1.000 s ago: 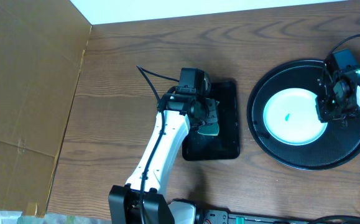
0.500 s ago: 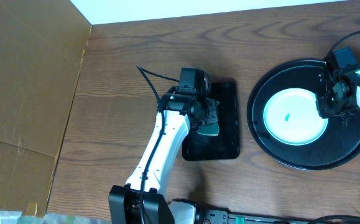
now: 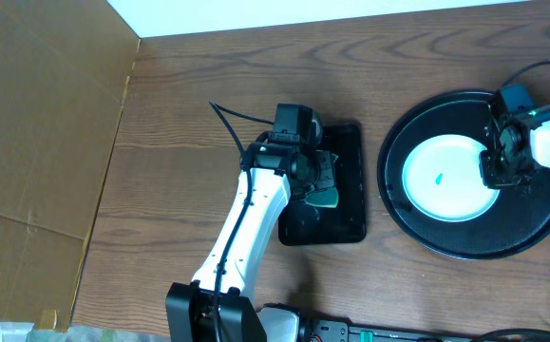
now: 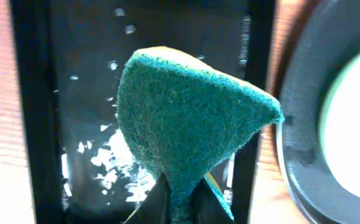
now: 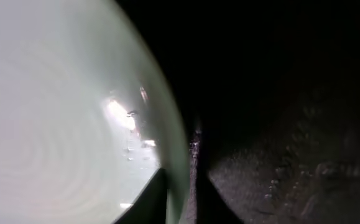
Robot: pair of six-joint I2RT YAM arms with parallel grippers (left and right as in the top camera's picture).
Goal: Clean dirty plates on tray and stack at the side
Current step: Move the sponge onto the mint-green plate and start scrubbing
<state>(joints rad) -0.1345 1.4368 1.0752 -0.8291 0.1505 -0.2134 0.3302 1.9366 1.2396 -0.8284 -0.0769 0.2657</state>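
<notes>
Pale mint round smooth plate (image 3: 450,180), small teal smear (image 3: 439,178) at its centre, inside the large round black glossy tray (image 3: 464,242) at the right of the brown wooden table (image 3: 189,123). At the plate's right rim, right gripper (image 3: 496,173), fingers pinched together on the edge. Well to the left, left gripper (image 3: 314,180) clamped on a folded green scouring sponge (image 4: 186,124) over the small black rectangular tray (image 4: 86,93), speckled with white droplets; brown cardboard sheet (image 3: 37,142) at the far left.

plate (image 3: 426,195): right rim under right gripper (image 3: 499,171) | tray (image 4: 299,163): just inside right edge | right-wrist view: blurred, dark
</notes>
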